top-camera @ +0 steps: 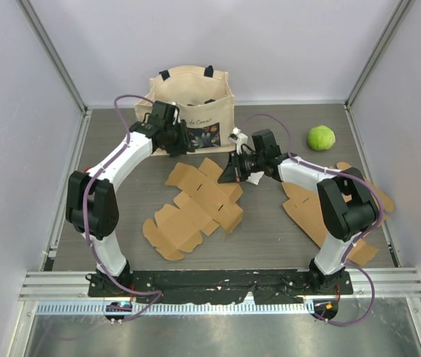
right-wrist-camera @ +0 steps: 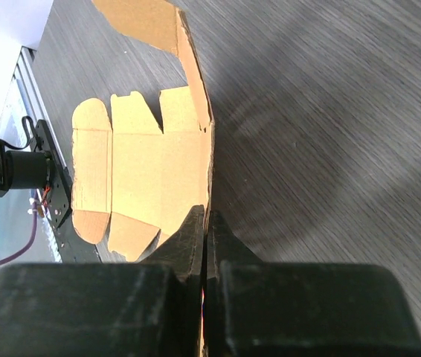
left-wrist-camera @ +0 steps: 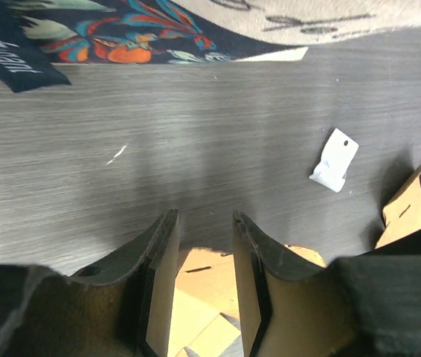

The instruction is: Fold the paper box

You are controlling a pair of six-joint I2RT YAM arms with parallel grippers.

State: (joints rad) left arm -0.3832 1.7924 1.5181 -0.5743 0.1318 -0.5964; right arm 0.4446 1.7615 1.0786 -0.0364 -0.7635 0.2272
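Cardboard box blank (right-wrist-camera: 143, 171) edge hidden between right fingers (right-wrist-camera: 190, 242); left fingers (left-wrist-camera: 151, 249) parted.

Ahead of the jaws of the left gripper (left-wrist-camera: 205, 217), bare table (left-wrist-camera: 195, 134) runs to the bag (left-wrist-camera: 158, 30); a tag (left-wrist-camera: 335, 160) and a box (left-wrist-camera: 411, 201) flap lie to their right.

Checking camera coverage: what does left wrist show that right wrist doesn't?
Left wrist only: the floral tote bag along the top, a small white tag lying on the table, and the left gripper, jaws apart and gripping nothing. Right wrist only: the right gripper shut on a raised edge of the cardboard box blank, plus the black base rail with a purple cable. Both: the cardboard box blank and the grey wood-grain table.
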